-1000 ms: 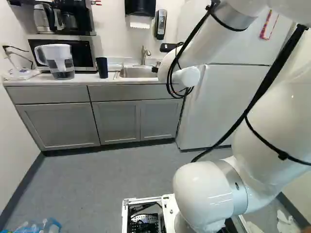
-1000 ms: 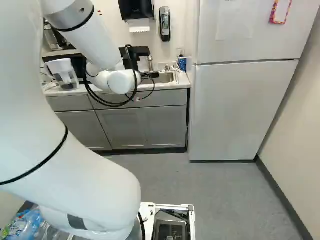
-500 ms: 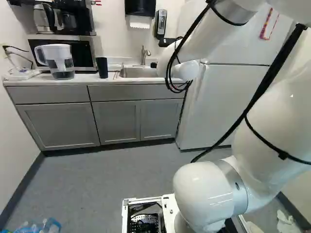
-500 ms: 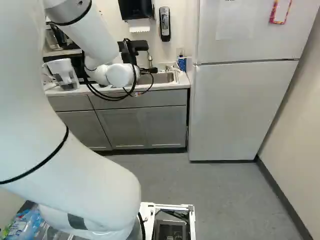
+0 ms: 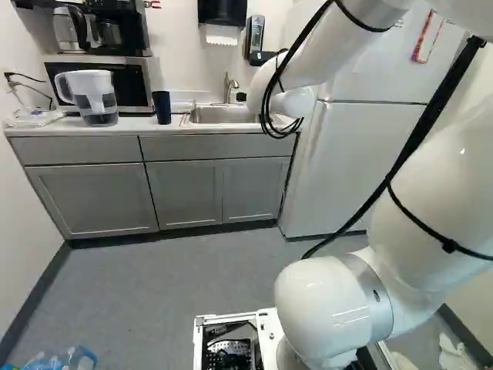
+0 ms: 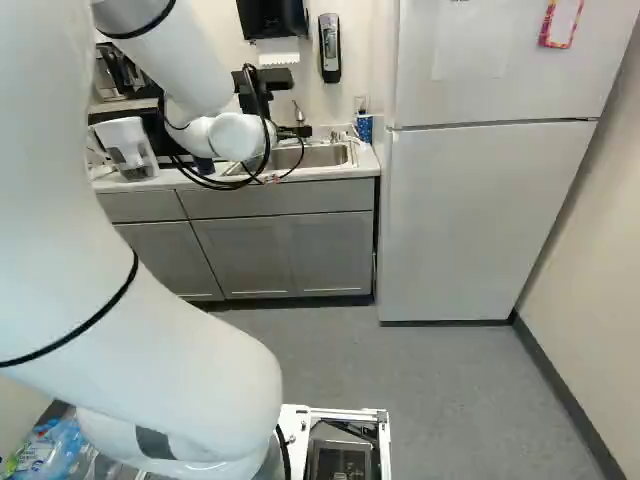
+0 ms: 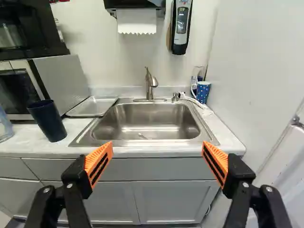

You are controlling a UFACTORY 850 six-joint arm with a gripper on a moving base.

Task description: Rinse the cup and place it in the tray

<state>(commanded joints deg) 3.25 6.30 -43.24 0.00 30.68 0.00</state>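
Observation:
In the right base view, black parts of my gripper [image 6: 264, 90] show beyond the white wrist; its fingertips are hidden there. The wrist view has the gripper [image 7: 156, 154] with both orange-padded fingers wide apart and nothing between them, facing the sink [image 7: 147, 121] and its faucet [image 7: 150, 84]. A dark blue cup [image 7: 47, 121] stands on the counter beyond and to one side of the fingers, also seen as the dark cup [image 5: 161, 106] in the left base view. Between cup and sink, by the microwave, lies a shallow metal tray [image 7: 92, 106], its bottom bare.
A microwave [image 7: 61, 80] and a water pitcher [image 5: 94, 96] occupy the cup's side of the counter [image 7: 19, 142]. Across the sink, a dotted blue cup [image 7: 203, 92] stands near the fridge [image 6: 480, 220]. Paper towels [image 7: 137, 21] and a soap dispenser [image 7: 181, 26] hang above.
My forearm and wrist have shifted up in both base views; in the right one the sink has come more into sight. The base, cup and pitcher have stayed put.

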